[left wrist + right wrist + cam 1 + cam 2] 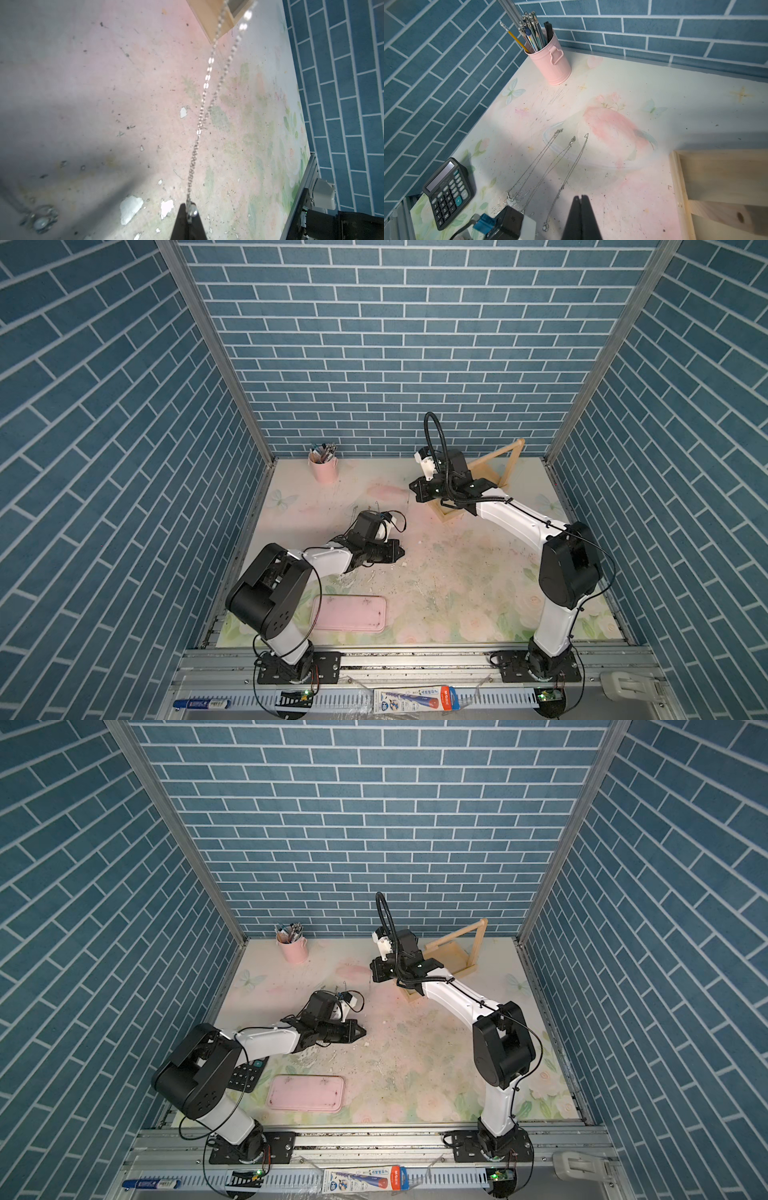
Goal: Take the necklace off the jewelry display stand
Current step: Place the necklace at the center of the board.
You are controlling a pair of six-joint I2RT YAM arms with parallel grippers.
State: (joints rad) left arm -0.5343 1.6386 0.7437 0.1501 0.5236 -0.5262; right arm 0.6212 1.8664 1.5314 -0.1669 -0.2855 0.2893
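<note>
Floral table (pixel 449 572), necklace (pixel 204 99) held taut

At 7 o'clock lies a pink tray (pixel 349 628). Mid-table, the left gripper (pixel 187 209), jaws closed, pinches the necklace, whose chain stretches toward the jewelry display stand (pixel 512 464) at 1 o'clock. Beside it hovers the right gripper (pixel 580 197), jaws pressed together on the necklace's other end.

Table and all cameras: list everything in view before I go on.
jewelry display stand: one, pale wood, far right of the table.
necklace: one, silver, strung out from the left claw.
loose chains: three, silver, side by side on the table.
pencil cup: one, pink, far left corner.
flat tray: one, pink, near edge.
calculator: one, black, left edge.
marker: one, blue, off the near edge.
pencil pack: one, white, blue and red, off the near edge.
left claw: black, shut on the necklace.
right claw: black, shut on the necklace's other end, beside the stand.
</note>
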